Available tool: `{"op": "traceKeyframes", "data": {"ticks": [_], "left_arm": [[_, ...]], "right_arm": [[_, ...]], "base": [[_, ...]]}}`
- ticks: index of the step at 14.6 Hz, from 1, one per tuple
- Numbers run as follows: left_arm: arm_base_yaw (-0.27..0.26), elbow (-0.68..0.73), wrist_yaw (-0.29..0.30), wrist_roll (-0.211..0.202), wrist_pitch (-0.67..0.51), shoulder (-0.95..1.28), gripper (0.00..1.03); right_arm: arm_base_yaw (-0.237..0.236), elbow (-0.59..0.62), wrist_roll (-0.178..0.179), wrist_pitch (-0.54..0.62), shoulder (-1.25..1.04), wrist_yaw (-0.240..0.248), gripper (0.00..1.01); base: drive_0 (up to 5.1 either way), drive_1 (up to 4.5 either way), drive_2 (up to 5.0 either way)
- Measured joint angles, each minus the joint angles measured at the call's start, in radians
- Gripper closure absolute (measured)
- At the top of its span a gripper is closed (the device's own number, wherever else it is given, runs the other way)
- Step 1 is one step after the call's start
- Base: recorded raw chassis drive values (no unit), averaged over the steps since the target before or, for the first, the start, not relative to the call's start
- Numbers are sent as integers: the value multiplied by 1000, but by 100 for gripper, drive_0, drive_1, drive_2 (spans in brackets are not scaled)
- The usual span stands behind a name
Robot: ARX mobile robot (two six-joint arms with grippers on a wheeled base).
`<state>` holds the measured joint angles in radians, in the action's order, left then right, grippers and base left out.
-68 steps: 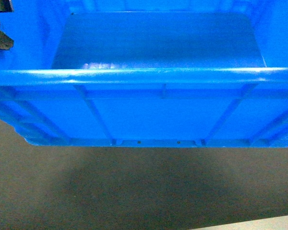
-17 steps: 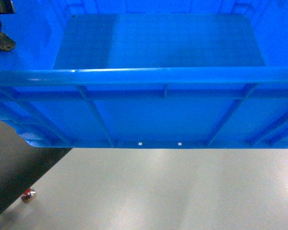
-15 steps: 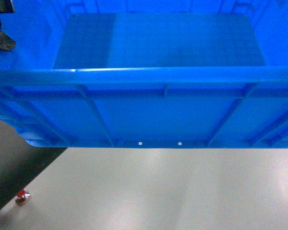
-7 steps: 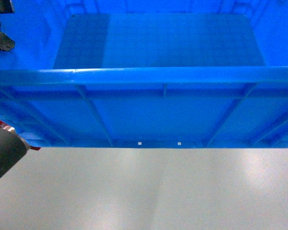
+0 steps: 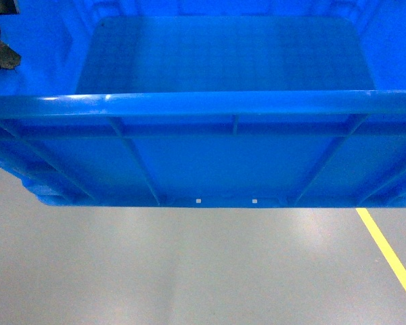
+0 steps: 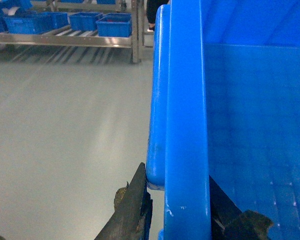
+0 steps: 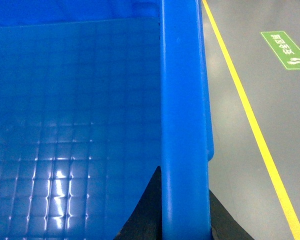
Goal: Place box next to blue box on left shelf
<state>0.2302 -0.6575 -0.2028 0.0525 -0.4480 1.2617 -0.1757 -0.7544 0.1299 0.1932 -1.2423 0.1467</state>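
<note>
The box (image 5: 216, 162), a large bright-blue crate with ribbed walls, hangs above the floor and fills the upper head view; it is empty inside. My left gripper (image 6: 177, 181) is shut on its left rim (image 6: 187, 125), one finger outside and one inside. My right gripper (image 7: 184, 182) is shut on the right rim (image 7: 182, 100) in the same way. Far off in the left wrist view stands the left shelf (image 6: 65, 40), a roller rack carrying several blue boxes (image 6: 114, 25).
Smooth grey floor (image 5: 189, 271) lies under the crate. A yellow line (image 5: 389, 254) runs across the floor at the right, with a green floor sign (image 7: 285, 50) beyond it. A metal upright (image 6: 136, 30) of the rack stands near the crate's far corner.
The floor under the crate has slid past: dark carpet gave way to grey floor, a dark mat and a red object left at the left, and the yellow line came in. Both grips hold.
</note>
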Motion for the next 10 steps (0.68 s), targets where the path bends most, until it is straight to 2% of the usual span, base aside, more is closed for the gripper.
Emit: {"op": "traceKeyframes", "data": {"ticks": [10], "left_arm": [[0,0,0,0,0,0,86]], "right_arm": [[0,0,0,0,0,0,93]], "base": [[-11,407,-429]]}}
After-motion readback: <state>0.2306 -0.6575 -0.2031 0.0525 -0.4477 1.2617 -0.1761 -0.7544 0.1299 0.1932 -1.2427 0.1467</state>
